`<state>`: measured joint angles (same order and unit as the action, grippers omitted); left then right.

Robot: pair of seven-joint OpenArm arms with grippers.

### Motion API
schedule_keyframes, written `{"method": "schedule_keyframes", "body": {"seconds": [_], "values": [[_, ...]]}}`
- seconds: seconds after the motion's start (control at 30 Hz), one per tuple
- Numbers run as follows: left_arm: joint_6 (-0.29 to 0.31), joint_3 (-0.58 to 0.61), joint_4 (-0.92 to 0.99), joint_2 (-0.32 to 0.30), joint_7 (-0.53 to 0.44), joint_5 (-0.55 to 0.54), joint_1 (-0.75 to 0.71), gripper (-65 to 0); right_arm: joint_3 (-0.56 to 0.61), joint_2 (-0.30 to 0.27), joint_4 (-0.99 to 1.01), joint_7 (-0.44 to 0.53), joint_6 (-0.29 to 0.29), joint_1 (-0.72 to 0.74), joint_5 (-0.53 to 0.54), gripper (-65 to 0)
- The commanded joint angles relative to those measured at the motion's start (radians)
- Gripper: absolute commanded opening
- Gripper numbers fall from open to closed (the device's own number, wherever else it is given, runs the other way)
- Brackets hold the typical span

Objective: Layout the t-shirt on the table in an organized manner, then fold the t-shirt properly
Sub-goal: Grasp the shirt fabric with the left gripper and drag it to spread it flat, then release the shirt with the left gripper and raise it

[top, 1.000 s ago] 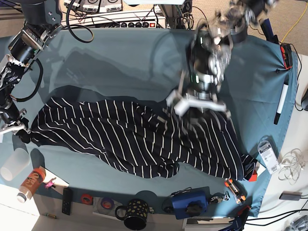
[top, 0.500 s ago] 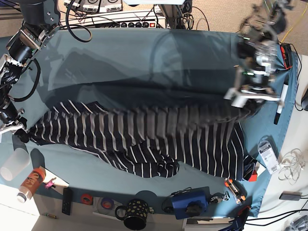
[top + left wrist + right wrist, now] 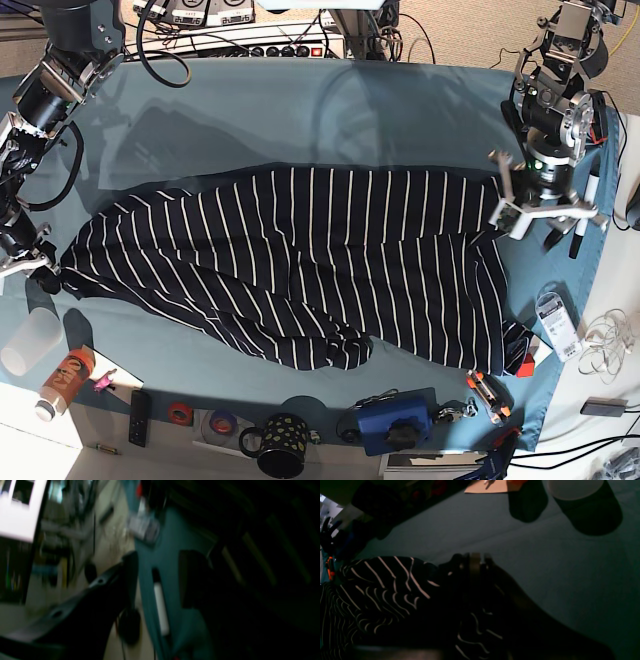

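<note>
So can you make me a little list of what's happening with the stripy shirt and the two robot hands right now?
shirt: t-shirt spread wide across the table, lower edge bunched up
left gripper: open, at the shirt's far end, holding nothing
right gripper: shut on the other end of the shirt
marker: lying near the left gripper at the table edge
folding: not started yet

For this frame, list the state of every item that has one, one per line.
t-shirt: spread wide across the table, lower hem bunched and wrinkled, not folded.
left gripper: jaws open, just off the shirt's edge, holding nothing.
right gripper: jaws shut on the t-shirt's corner.
marker: capped, lying flat.
</note>
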<state>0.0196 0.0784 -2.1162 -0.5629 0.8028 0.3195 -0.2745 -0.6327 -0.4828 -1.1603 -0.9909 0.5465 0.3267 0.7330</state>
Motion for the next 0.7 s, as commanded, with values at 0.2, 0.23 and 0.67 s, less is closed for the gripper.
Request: {"method": "schedule_keyframes", "body": {"seconds": [0.2, 0.23, 0.67], "values": [[0.207, -0.007, -0.018, -0.014, -0.054, -0.142, -0.108, -38.1, -0.003, -0.030, -0.016, 0.026, 0.007, 0.023, 0.015, -65.0], [0.218, -0.007, -0.014, -0.014, -0.084, -0.140, -0.127, -38.1, -0.003, -0.030, -0.017, 0.026, 0.006, 0.023, 0.010, -65.0], [0.218, -0.007, 0.284, -0.014, -0.240, -0.050, -0.078, -38.1, -0.003, -0.030, -0.017, 0.018, 0.006, 0.022, -0.001, -65.0]]}}
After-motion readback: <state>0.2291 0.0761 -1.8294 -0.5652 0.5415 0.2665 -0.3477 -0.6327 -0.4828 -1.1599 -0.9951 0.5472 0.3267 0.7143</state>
